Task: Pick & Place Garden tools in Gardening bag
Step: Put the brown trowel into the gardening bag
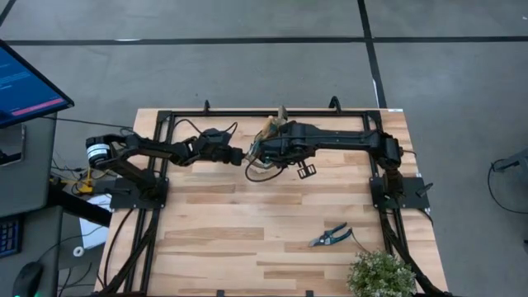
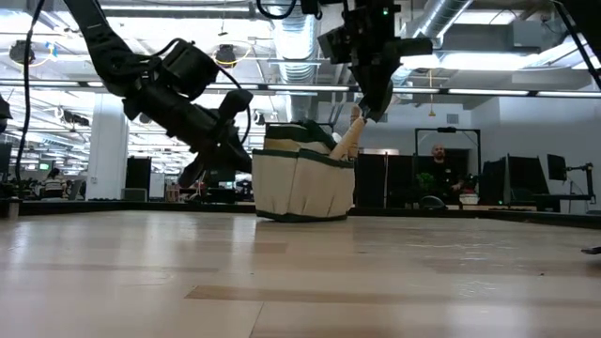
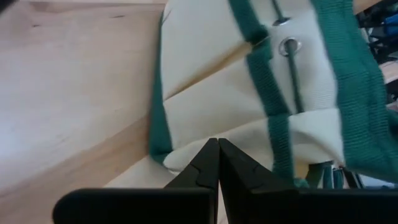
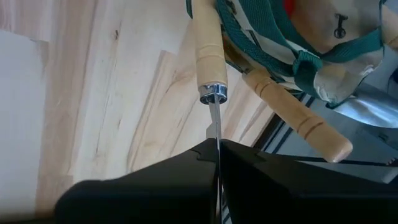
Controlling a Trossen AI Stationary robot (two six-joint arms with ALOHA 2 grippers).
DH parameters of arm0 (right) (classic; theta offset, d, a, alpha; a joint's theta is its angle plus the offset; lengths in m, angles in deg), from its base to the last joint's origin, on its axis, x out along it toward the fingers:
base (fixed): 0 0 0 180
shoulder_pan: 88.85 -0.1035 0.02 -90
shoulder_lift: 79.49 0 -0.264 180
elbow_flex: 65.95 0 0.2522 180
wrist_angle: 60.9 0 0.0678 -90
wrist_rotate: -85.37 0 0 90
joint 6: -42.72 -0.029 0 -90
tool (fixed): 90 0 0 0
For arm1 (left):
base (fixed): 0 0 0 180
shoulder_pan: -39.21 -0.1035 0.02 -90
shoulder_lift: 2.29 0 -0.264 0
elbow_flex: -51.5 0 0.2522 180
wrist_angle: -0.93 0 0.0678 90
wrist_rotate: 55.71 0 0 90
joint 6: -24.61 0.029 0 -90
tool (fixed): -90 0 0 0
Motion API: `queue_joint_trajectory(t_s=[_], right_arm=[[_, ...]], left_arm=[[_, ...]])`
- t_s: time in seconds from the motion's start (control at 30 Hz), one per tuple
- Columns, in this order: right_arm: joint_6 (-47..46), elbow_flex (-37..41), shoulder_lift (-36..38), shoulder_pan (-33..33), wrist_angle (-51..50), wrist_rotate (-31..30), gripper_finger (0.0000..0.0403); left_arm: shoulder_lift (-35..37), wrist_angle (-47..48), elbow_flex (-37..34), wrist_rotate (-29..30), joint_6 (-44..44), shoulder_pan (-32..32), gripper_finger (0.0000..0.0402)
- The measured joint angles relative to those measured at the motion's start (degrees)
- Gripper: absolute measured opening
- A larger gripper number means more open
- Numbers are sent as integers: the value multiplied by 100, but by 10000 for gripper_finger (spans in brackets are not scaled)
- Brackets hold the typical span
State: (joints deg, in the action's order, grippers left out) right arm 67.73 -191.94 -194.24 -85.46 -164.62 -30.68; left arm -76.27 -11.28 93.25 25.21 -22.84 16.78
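The gardening bag (image 2: pixel 303 183), beige with green trim, stands on its base at the table's far middle (image 1: pixel 266 157). My right gripper (image 2: pixel 374 105) is above its right side, shut on a trowel whose wooden handle (image 2: pixel 346 141) slants down into the bag's top. A second wooden-handled trowel (image 4: pixel 298 115) sticks out of the bag's top. My left gripper (image 3: pixel 217 152) is shut, with its tips at the bag's left wall (image 3: pixel 205 106). The blue-handled pruning shears (image 1: pixel 332 236) lie flat on the table near the front right. My left gripper's shut tips are right at the bag's side wall (image 3: pixel 186 146), coming level from the table's left. Whether they touch the cloth, I cannot tell. My right gripper pinches the trowel's thin silver metal part (image 4: pixel 215 124), just past the handle's ferrule, between its two fingers. The fingers come slanting down from above, in line with the tool. The trowel hangs tilted, handle end (image 4: pixel 208 37) downward, at the bag's opening.
A green leafy plant (image 1: pixel 381 275) stands at the table's front right corner, close to the shears. A black frame (image 1: pixel 165 115) runs along the table's far and side edges. Bare wood spreads across the front and middle (image 1: pixel 231 239).
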Motion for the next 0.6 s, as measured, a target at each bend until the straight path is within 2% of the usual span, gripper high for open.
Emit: queue_joint_trajectory(t_s=[0.37,0.6], right_arm=[[107,-2,-15,51,-5,-84,0],[132,-11,-220,48,-6,-103,0]], left_arm=[[0,-260,0,29,-90,31,5],[0,-385,1,384,-151,148,5]])
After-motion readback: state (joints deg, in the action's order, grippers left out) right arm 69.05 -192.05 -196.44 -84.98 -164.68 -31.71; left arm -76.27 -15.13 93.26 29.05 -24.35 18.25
